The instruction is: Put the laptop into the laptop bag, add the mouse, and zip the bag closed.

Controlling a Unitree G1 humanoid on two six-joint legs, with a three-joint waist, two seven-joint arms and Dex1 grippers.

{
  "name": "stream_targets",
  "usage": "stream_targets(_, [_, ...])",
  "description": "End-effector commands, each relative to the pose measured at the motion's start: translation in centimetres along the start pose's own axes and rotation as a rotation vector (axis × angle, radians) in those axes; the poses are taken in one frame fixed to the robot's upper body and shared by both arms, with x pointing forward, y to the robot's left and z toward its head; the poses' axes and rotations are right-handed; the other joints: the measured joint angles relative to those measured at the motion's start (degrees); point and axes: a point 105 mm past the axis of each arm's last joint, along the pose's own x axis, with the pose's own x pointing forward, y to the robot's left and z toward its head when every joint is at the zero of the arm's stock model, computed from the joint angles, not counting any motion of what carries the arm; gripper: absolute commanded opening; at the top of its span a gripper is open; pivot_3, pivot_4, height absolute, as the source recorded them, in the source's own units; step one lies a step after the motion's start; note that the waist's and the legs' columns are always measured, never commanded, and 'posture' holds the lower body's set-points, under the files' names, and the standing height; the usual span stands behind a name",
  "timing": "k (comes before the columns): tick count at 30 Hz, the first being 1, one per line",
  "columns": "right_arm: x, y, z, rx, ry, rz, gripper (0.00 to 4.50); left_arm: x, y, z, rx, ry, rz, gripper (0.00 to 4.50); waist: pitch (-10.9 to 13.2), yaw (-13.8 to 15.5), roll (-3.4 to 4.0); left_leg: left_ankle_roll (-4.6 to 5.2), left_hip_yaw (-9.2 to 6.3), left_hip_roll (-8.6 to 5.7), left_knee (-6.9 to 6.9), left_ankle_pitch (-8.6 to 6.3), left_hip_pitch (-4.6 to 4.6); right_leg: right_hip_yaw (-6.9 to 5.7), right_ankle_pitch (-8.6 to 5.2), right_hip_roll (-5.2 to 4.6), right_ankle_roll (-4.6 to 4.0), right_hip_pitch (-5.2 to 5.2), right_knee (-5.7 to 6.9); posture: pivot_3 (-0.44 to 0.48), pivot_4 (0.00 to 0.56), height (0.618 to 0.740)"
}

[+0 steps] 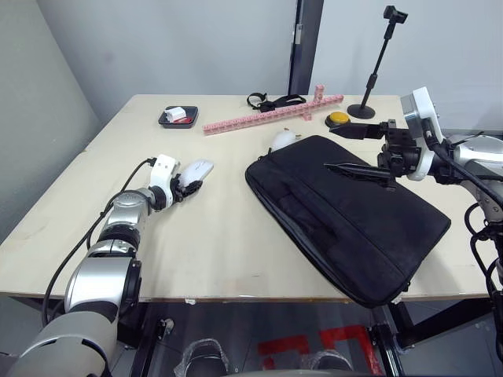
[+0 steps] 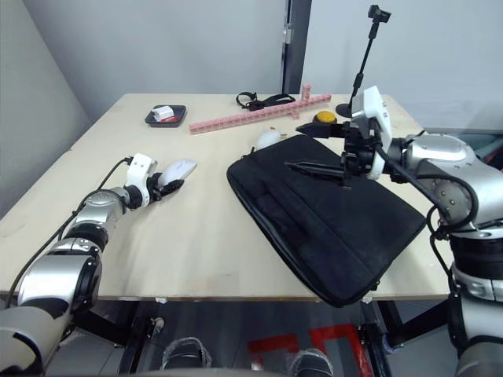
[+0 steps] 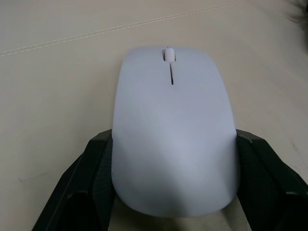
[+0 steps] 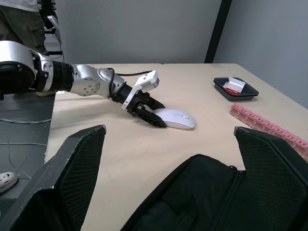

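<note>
The white mouse [image 1: 199,168] lies on the table left of the laptop bag. My left gripper [image 1: 189,182] is closing on its rear end, and the black fingers [image 3: 91,178] are at both sides of the mouse [image 3: 173,120]. The black laptop bag [image 1: 346,216] lies flat and slanted on the right half of the table. My right gripper [image 1: 357,149] hovers over the bag's far end, open wide and empty. The laptop is out of view.
A white egg-shaped object [image 1: 283,140] sits at the bag's far corner. Behind it are a pink block strip [image 1: 271,114], a yellow button [image 1: 338,118], a black strap [image 1: 271,100], a small black tray [image 1: 178,116] and a camera stand [image 1: 377,67].
</note>
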Motion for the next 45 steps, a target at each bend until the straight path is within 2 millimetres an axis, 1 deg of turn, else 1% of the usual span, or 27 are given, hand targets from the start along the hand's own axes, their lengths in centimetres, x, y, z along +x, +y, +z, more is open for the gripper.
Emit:
stream_targets(1, [-0.2,0.3,0.9,-0.036,-0.018,-0.001,4.5,-0.5,1.0,1.9,0.019,-0.058,0.016,2.78,0.0,0.0,0.0,0.0,0.0,0.0,-0.01,0.0,0.0,0.0,0.0,0.0,0.01,0.0,-0.01,0.0,0.15,0.74])
stream_targets(4, [0.0,0.5,0.7,-0.032,-0.01,0.005,4.5,-1.2,1.5,3.3,0.033,-0.106,-0.004,2.78,0.01,-0.03,-0.01,-0.01,0.0,0.0,-0.04,0.0,-0.02,-0.01,0.02,0.0,0.03,0.0,-0.08,0.0,0.15,0.74])
stream_targets(9, [0.8,1.5,-0.1,-0.017,0.017,0.041,4.5,-2.4,1.2,5.3,0.098,-0.169,-0.097,2.78,0.01,-0.02,-0.01,-0.02,0.01,0.0,-0.13,0.0,-0.03,-0.03,0.06,0.0,0.09,-0.01,-0.2,0.0,0.15,0.74])
stream_targets(11, [1.4,2.1,-0.7,-0.023,0.039,0.055,4.5,-3.2,0.7,6.1,0.134,-0.189,-0.152,2.78,0.01,0.0,-0.01,-0.03,0.01,0.0,-0.19,-0.01,-0.03,-0.04,0.06,0.0,0.09,0.0,-0.26,0.0,0.15,0.74])
stream_targets(14, [2.5,2.5,-1.5,-0.02,0.057,0.054,4.5,-4.7,-0.5,7.1,0.186,-0.205,-0.239,2.78,0.02,-0.25,0.0,-0.06,0.05,0.0,-0.29,-0.01,-0.03,-0.05,0.05,0.0,0.09,-0.02,-0.35,0.0,0.15,0.74])
stream_targets(18, [3.9,4.3,-3.3,-0.062,0.126,0.106,4.5,-7.4,-4.0,7.2,0.24,-0.177,-0.4,2.78,0.03,-0.53,0.02,-0.15,0.09,0.01,-0.5,-0.02,0.01,-0.07,0.04,0.01,0.11,-0.07,-0.39,0.0,0.15,0.74])
stream_targets(20, [4.2,4.7,-4.3,-0.082,0.165,0.12,4.5,-8.3,-5.0,7.0,0.243,-0.163,-0.428,2.78,0.04,-0.49,0.03,-0.2,0.1,0.02,-0.59,-0.03,0.01,-0.09,0.03,0.01,0.12,-0.1,-0.48,0.0,0.15,0.74])
stream_targets(22, [4.8,4.8,-5.3,-0.071,0.191,0.105,4.5,-9.4,-6.1,6.3,0.249,-0.13,-0.47,2.78,0.04,-0.42,0.03,-0.21,0.1,0.02,-0.62,-0.04,0.01,-0.1,0.03,0.01,0.12,-0.1,-0.5,0.0,0.15,0.74])
stream_targets(24, [5.3,4.7,-6.5,-0.102,0.242,0.077,4.5,-10.4,-7.1,5.6,0.256,-0.101,-0.508,2.78,0.04,-0.68,0.03,-0.29,0.15,0.02,-0.61,-0.09,0.06,-0.07,0.03,0.01,0.13,-0.08,-0.51,0.0,0.15,0.74])
stream_targets(26, [5.8,4.7,-7.5,-0.106,0.274,0.053,4.5,-11.2,-8.0,5.1,0.25,-0.075,-0.538,2.78,0.04,-0.85,0.04,-0.58,0.17,0.02,-0.62,-0.27,0.08,-0.04,0.02,0.01,0.14,-0.08,-0.52,0.0,0.15,0.74])
stream_targets(27, [6.1,4.4,-8.3,-0.117,0.305,0.019,4.5,-11.7,-8.3,4.6,0.259,-0.055,-0.548,2.78,0.04,-0.93,0.04,-0.65,0.17,0.02,-0.63,-0.3,0.09,-0.04,0.03,0.02,0.15,-0.09,-0.5,0.0,0.15,0.74])
stream_targets(28, [6.4,4.2,-9.1,-0.123,0.336,-0.009,4.5,-12.1,-8.5,4.2,0.262,-0.04,-0.555,2.78,0.05,-0.99,0.04,-0.66,0.17,0.02,-0.64,-0.3,0.12,-0.04,0.02,0.03,0.17,-0.1,-0.48,0.0,0.15,0.74])
stream_targets(30, [6.8,4.1,-10.0,-0.136,0.373,-0.038,4.5,-12.7,-8.9,3.8,0.263,-0.027,-0.559,2.78,0.05,-1.12,0.05,-0.7,0.17,0.03,-0.66,-0.29,0.14,-0.02,0.02,0.05,0.22,-0.11,-0.48,0.0,0.15,0.74])
stream_targets(35, [7.4,4.7,-10.9,-0.132,0.408,-0.045,4.5,-13.4,-9.6,3.7,0.26,-0.016,-0.564,2.78,0.05,-0.96,0.05,-0.75,0.18,0.03,-0.68,-0.3,0.17,0.02,0.02,0.04,0.68,-0.1,-0.47,0.0,0.15,0.74])
stream_targets(38, [7.5,4.9,-11.9,-0.13,0.432,-0.047,4.5,-13.5,-9.8,3.6,0.261,-0.013,-0.556,2.78,0.05,-1.01,0.06,-0.78,0.19,0.04,-0.7,-0.29,0.17,0.02,0.03,0.05,0.7,-0.11,-0.48,0.0,0.15,0.74])
stream_targets(43, [7.0,4.7,-13.9,-0.149,0.5,-0.062,4.5,-13.5,-10.1,3.9,0.256,-0.019,-0.56,2.78,0.05,-1.14,0.06,-0.78,0.2,0.04,-0.7,-0.29,0.2,0.04,0.03,0.05,0.71,-0.1,-0.48,0.0,0.15,0.74])
stream_targets(45, [6.9,4.8,-14.4,-0.155,0.517,-0.063,4.5,-13.5,-10.1,3.9,0.259,-0.014,-0.564,2.78,0.05,-1.23,0.06,-0.78,0.21,0.04,-0.7,-0.29,0.21,0.05,0.03,0.05,0.71,-0.1,-0.47,0.0,0.15,0.74])
